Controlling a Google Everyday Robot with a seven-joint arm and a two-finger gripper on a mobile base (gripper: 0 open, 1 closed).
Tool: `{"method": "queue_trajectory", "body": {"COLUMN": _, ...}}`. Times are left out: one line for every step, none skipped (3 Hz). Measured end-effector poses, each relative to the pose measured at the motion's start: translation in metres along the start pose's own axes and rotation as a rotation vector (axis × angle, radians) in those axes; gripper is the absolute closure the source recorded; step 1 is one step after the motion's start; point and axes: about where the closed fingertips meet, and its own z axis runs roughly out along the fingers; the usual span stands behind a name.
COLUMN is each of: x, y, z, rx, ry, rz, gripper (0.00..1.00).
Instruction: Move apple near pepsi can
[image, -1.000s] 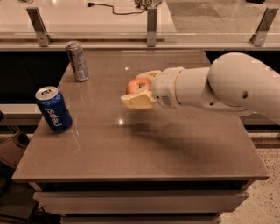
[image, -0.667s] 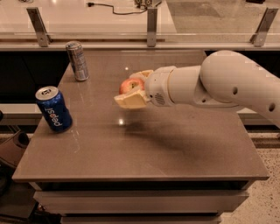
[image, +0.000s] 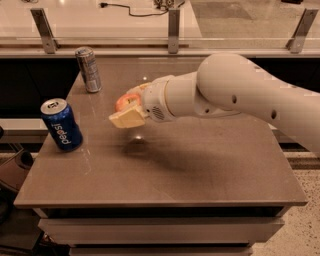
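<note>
A bulky white robot arm (image: 235, 95) reaches in from the right across a grey-brown, glossy rectangular table (image: 200, 170). The table stands on a speckled floor (image: 300, 235). Behind its far edge runs a pale counter (image: 125, 22) fronted by upright metal posts (image: 173, 30).

On the table's left side, near the edge, stands the blue pepsi can with white lettering and a silver top (image: 61, 125), upright. A slimmer silver-grey can (image: 88, 69) stands upright farther back, well apart from it.

The arm ends in a cream-coloured two-finger gripper (image: 130, 107), which hangs above the tabletop left of centre. Its fingers are closed around the small round red-orange apple (image: 122, 101), one finger below it and one above. The apple is clear of the surface, and a soft shadow (image: 136, 146) lies on the table beneath it.

The pepsi can lies to the left of the gripper, lower and a little toward the table's front edge. Bare tabletop lies between them. The coming move is likely a short carry leftward and down, stopping beside the can without knocking it.
</note>
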Motion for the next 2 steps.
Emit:
{"method": "queue_trajectory", "body": {"x": -0.004, "y": 0.023, "z": 0.015, "rx": -0.013, "ry": 0.003, "rz": 0.018, "gripper": 1.00}}
{"method": "queue_trajectory", "body": {"x": -0.003, "y": 0.042, "z": 0.027, "rx": -0.011, "ry": -0.010, "rz": 0.034, "gripper": 1.00}}
